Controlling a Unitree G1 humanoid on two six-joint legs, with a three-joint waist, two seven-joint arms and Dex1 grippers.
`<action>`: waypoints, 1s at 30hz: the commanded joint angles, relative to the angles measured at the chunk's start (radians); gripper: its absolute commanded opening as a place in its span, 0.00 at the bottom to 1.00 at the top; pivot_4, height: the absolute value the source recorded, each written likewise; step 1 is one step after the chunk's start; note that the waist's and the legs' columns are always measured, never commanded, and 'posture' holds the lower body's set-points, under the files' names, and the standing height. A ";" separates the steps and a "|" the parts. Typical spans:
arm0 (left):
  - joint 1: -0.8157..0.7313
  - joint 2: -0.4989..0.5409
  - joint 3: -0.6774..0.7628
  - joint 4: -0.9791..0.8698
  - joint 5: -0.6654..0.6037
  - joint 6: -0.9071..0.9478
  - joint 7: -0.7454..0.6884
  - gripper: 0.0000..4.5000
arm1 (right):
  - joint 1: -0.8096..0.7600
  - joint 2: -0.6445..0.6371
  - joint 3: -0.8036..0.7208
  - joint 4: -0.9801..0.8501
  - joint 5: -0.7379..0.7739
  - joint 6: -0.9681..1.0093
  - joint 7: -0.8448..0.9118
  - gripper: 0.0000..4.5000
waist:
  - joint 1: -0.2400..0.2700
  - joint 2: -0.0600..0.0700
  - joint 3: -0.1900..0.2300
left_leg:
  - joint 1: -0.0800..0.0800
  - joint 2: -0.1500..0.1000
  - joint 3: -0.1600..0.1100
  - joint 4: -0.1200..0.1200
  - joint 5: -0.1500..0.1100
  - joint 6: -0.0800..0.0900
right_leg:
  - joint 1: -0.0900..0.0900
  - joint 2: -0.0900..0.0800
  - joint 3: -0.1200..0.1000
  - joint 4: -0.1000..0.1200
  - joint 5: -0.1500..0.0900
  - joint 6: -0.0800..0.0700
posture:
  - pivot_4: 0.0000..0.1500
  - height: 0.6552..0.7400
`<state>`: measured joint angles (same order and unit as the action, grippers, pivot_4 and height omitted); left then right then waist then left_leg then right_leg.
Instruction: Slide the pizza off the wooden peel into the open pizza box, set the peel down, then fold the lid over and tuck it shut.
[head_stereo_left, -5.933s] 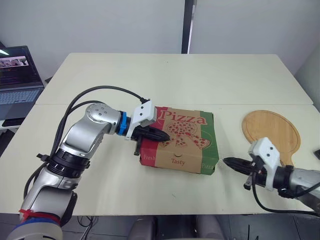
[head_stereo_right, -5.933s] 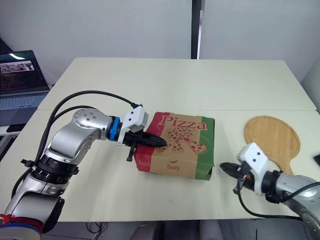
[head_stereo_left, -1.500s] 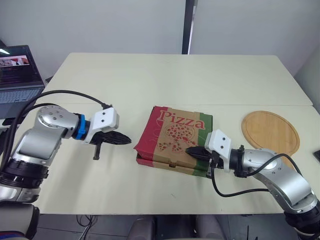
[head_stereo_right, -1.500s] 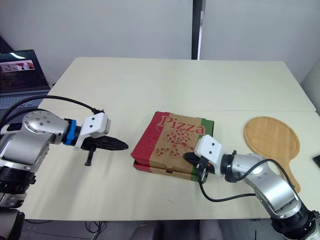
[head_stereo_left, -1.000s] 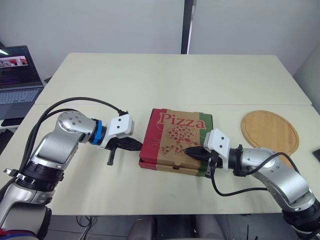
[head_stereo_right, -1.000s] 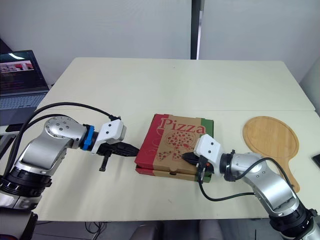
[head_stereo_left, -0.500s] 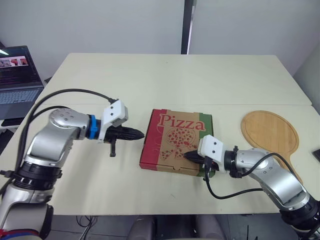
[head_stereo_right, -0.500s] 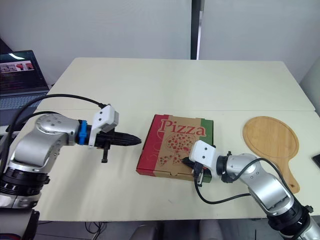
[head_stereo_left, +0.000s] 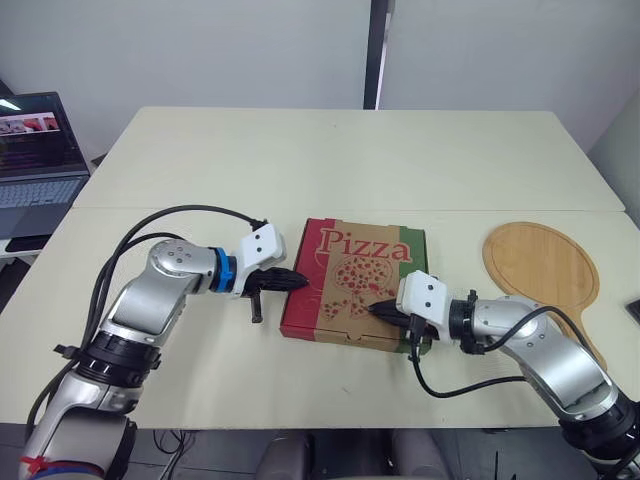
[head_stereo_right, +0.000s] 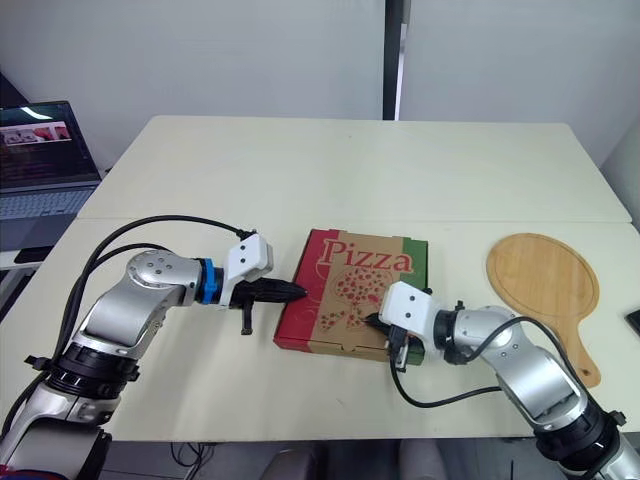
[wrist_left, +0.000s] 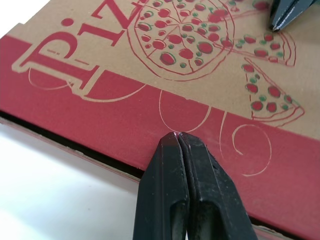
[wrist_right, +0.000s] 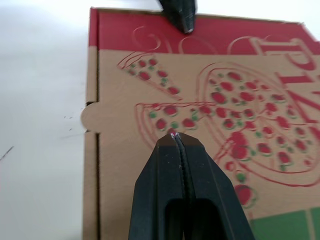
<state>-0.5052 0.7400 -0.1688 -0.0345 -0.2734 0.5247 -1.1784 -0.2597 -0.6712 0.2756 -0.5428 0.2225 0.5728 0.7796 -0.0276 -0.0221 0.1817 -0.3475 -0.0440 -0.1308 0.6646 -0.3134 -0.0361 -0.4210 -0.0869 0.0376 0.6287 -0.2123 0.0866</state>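
Closed pizza box (head_stereo_left: 355, 280) lying flat on the table (head_stereo_left: 350, 160). Left gripper (head_stereo_left: 298, 281), jaws pressed together and empty, tip at the lid's red left border. Right gripper (head_stereo_left: 377, 310), likewise closed, at the lid's front. Wooden peel (head_stereo_left: 540, 262) lies apart, right.

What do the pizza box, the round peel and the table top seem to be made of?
The pizza box looks like matte brown cardboard, printed red and green, with folded edges and a cut notch. The peel looks like smooth, pale brown wood with a groove near its rim. The table has a plain cream top, perhaps laminate; I cannot tell for sure.
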 joint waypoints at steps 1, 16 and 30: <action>0.026 0.028 0.138 -0.021 -0.065 0.065 0.053 0.00 | 0.016 0.014 -0.168 -0.055 0.065 -0.009 -0.038 0.01 | 0.000 0.000 0.000 | 0.000 0.000 0.000 0.000 0.000 0.000 | 0.000 0.000 0.000 0.000 0.000 0.000 | 1.00 1.00; 0.310 0.020 0.115 -0.233 -0.066 0.111 0.163 0.00 | 0.001 0.010 -0.150 0.214 -0.147 -0.032 -0.174 0.01 | 0.000 0.000 0.000 | 0.000 0.000 0.002 -0.001 0.000 0.000 | -0.001 0.000 0.001 0.000 0.001 -0.001 | 1.00 1.00; 0.319 0.010 0.108 -0.296 -0.105 0.175 0.188 0.00 | -0.034 0.033 -0.143 0.303 -0.142 -0.093 -0.138 0.01 | -0.001 0.000 0.000 | 0.000 0.000 0.002 -0.001 0.000 0.000 | -0.001 0.000 0.001 0.000 0.001 -0.001 | 1.00 1.00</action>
<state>-0.1749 0.7575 -0.0593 -0.2778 -0.3508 0.6960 -0.9913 -0.2824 -0.6369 0.1431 -0.2153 0.0828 0.5095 0.6305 -0.0290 -0.0219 0.1818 -0.3474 -0.0437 -0.1292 0.6632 -0.3135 -0.0363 -0.4219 -0.0871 0.0385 0.6284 -0.2114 0.0851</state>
